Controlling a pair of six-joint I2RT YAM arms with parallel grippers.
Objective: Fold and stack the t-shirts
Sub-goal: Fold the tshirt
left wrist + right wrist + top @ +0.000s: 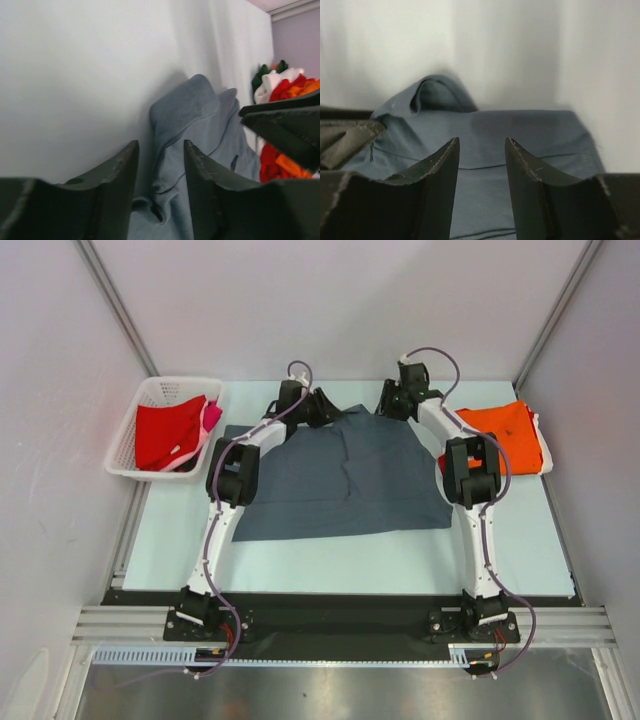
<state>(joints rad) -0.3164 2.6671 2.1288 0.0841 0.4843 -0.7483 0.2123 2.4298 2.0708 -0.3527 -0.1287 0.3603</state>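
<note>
The left gripper [318,408] sits at the far edge of the grey t-shirt [340,475]. Its wrist view shows the fingers [117,190] partly open with a clear gap. A raised fold of grey cloth shows beyond them and nothing is pinched; whether they touch the cloth I cannot tell. The right gripper [392,400] is near it at the same far edge, its fingers [530,190] likewise apart over flat grey cloth and holding nothing. The grey t-shirt lies spread on the table [400,560] between the two arms. The white basket [128,432] at far left holds a red t-shirt [165,435] and a pink t-shirt [212,417]. An orange t-shirt [505,430] lies flat at the table's right side.
</note>
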